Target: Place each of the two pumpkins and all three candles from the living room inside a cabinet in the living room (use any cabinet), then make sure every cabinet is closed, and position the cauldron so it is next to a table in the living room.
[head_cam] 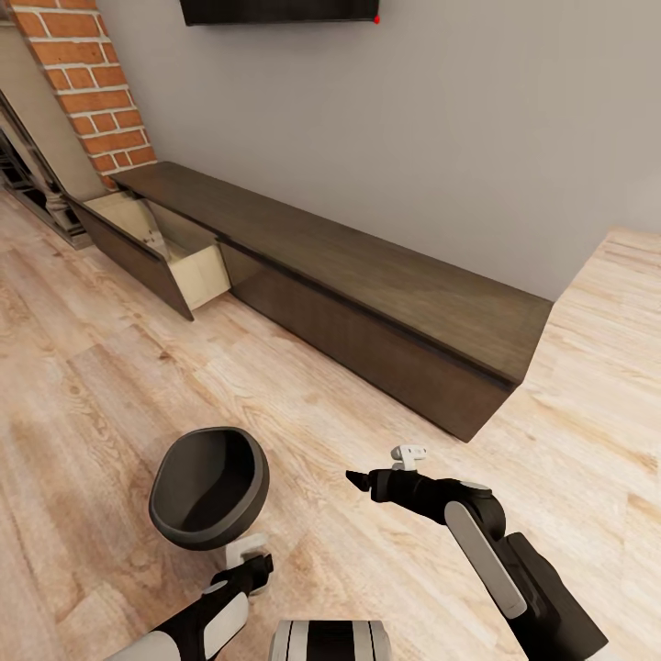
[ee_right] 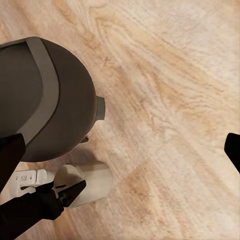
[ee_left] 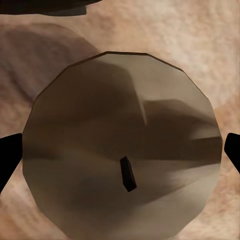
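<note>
A candle [ee_left: 120, 150], olive-beige with a short dark wick, stands upright on the wood floor. My left gripper [ee_left: 120, 160] hangs over it, open, a fingertip [ee_left: 10, 160] close against each side. The same candle [ee_right: 87, 182] sits just beside the feet of the black cauldron [head_cam: 209, 487], which rests on the floor at the lower left. My left gripper [head_cam: 255, 565] is right next to the cauldron. My right gripper [head_cam: 353, 477] hovers open over bare floor. The long dark cabinet [head_cam: 367, 303] runs along the wall, its left drawer [head_cam: 156, 248] pulled out. No pumpkin is in view.
A brick pillar [head_cam: 92, 83] rises at the cabinet's left end, with a dark railing [head_cam: 37, 184] beyond it. A dark screen [head_cam: 275, 9] hangs on the grey wall above the unit. Open wood floor lies between me and the cabinet.
</note>
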